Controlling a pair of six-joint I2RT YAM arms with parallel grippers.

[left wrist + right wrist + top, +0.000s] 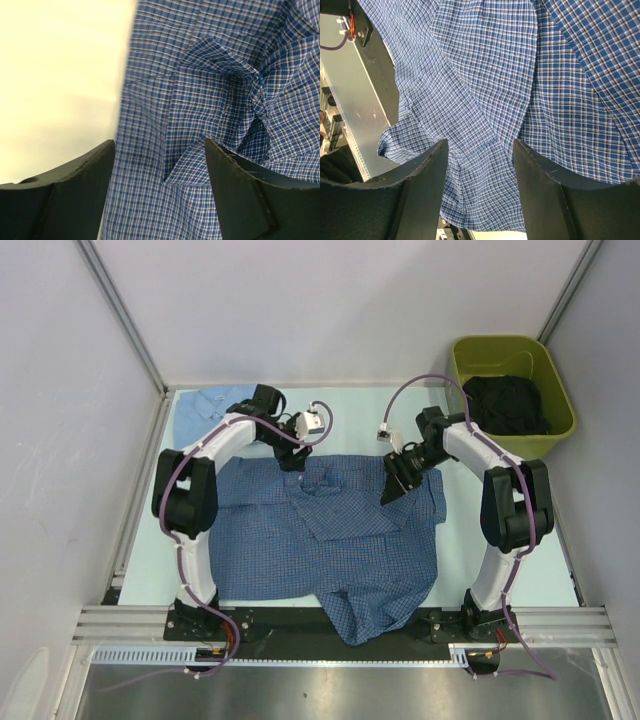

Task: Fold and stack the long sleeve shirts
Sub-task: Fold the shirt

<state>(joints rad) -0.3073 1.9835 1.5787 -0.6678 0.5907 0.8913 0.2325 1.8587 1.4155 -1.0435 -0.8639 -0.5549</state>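
risks, big to small: pale mint flat table point(350, 420) carries the medium-blue fine-check collared cloth shirt point(330, 550), spread open across the middle with a sleeve point(370, 625) hanging over the near edge, so any pull toward the arms could drag more cloth off and take the rest with it; plain pale-blue cloth shirt point(205, 405) sits bunched in the far left corner, well apart, but the left arm reaches right past it and could snag it on a sweep; left gripper point(292, 458) is at the cuff end of a folded sleeve, right gripper point(395, 485) at the far right shoulder, both with jaws parted over the cloth and nothing visibly clamped, so a shallow bite would catch one layer only and the fold would come out skewed, and uneven lift between the two would twist the body; views: top shows the full layout, the overhang and the olive-green plastic bin point(500, 343) with dark cloth point(510, 405), only the overhang also in the right wrist view; left wrist point(160, 150) shows a tight cuff pucker point(240, 100) and bare table to its left; right wrist point(480, 147) shows overlapped layers and a sleeve end point(395, 145) reaching toward the rail
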